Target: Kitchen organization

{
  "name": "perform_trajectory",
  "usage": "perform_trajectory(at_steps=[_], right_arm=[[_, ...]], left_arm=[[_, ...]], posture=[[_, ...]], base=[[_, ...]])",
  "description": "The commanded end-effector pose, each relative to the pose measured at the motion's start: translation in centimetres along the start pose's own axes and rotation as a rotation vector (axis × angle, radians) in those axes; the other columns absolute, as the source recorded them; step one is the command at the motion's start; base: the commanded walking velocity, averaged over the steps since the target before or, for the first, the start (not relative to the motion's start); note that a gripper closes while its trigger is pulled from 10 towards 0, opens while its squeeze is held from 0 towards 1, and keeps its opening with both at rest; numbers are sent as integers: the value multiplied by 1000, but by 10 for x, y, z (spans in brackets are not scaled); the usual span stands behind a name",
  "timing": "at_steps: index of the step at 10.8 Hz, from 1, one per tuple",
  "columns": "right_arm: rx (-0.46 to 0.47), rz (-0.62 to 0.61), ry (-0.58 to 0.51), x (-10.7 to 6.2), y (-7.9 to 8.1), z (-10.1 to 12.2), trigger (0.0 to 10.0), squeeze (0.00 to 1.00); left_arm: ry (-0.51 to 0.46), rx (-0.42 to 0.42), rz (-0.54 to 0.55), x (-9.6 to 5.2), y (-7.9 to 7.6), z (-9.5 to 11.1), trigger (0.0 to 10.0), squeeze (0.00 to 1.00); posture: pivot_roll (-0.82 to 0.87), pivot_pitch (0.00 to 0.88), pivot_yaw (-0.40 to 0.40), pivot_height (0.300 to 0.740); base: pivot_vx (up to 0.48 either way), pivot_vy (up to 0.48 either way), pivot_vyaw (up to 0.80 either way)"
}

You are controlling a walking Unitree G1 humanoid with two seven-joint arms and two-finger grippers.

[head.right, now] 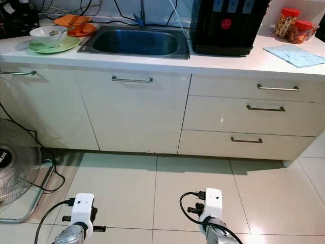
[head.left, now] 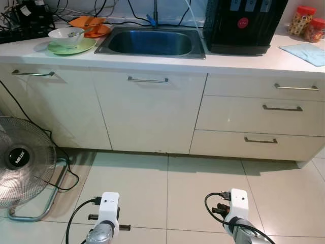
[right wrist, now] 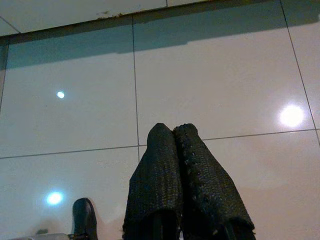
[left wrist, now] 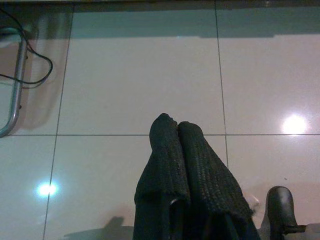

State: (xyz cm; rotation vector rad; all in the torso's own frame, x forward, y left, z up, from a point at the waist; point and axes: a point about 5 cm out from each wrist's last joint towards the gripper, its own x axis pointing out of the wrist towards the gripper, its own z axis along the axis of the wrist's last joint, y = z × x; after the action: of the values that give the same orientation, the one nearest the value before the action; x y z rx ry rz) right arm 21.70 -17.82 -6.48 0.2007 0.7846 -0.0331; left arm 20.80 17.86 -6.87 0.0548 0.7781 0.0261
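Kitchen organization not yet begun: both arms hang low over the floor, nothing in hand, with the counter's dishes untouched.

Nearest, the left gripper (left wrist: 177, 127) and right gripper (right wrist: 172, 129) each have their fingers pressed together on nothing, above glossy pale floor tiles (head.left: 203, 178). At near left stands a floor fan (head.left: 23, 162) with its cable trailing over the tiles. Beyond is a run of cream cabinets (head.left: 147, 112), with drawers (head.left: 264, 109) on the right. On the white countertop (head.left: 244, 63) behind, a white bowl (head.left: 66, 35) on a green plate (head.left: 71, 47) sits far left beside orange dishes (head.left: 91, 25). The steel sink (head.left: 150, 43) is in the middle and looks empty. A black water dispenser (head.left: 244, 25), a blue cloth (head.left: 307, 52) and red-lidded jars (head.left: 307, 23) stand far right. By my judgement, all the sorting is left.
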Motion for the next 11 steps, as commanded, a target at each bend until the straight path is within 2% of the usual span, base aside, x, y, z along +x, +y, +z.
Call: perform_trajectory(at_steps=[1,4,6,9,10,11], right_arm=[[-11,-5,-5,0,-1,1,10000,0],[-11,-5,-5,0,-1,1,10000,0],[-41,-14,-53,0,0,4,10000,0],[-39,-8,-32,-1,0,0,10000,0],[-42,-5,-32,-1,1,-1,10000,0],[-41,-4,-32,-1,1,-1,10000,0]], left_arm=[[15,7,-2,-1,0,-3,10000,0],[15,7,-2,-1,0,-3,10000,0],[-4,-37,16,-2,0,-5,10000,0],[24,18,19,-2,-1,-6,10000,0],[38,-11,-2,-2,-2,-8,10000,0],[36,19,-22,-2,-4,-8,10000,0]], posture=[[64,0,-19,740],[64,0,-19,740],[54,4,-18,740],[63,2,-21,740],[61,2,-21,740],[62,0,-22,740]], base=[[0,0,0],[0,0,0],[0,0,0],[0,0,0],[0,0,0],[0,0,0]])
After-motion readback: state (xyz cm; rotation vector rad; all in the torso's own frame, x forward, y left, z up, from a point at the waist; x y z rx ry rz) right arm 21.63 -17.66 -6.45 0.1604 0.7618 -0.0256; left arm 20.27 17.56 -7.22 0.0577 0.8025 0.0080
